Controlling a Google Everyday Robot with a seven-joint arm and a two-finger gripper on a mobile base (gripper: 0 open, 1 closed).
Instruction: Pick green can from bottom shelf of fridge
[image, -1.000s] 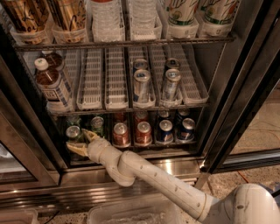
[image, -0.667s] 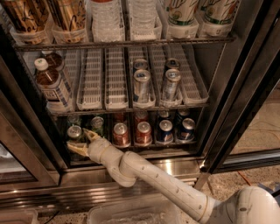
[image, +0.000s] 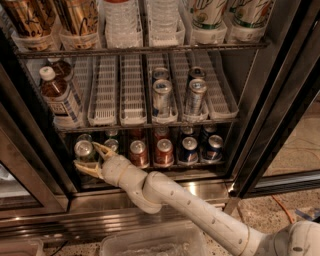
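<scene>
At the left end of the bottom shelf (image: 176, 166) of the fridge (image: 210, 189), the gripper (image: 93, 160) is closed, holding the green can. The green can (image: 83, 150) is sitting at the gripper's 10 o'clock, apparently bracketed by the fingers. Drawing the can out of the shelf looks advisable next, clearing the red-brown can (image: 138, 153) at 3 o'clock.

White-laned rack (image: 106, 90): tall silver cans (image: 161, 95), bottled drink (image: 57, 95). Below, red-brown cans (image: 163, 151) and blue cans (image: 189, 149) stand right of the gripper (image: 86, 157).
</scene>
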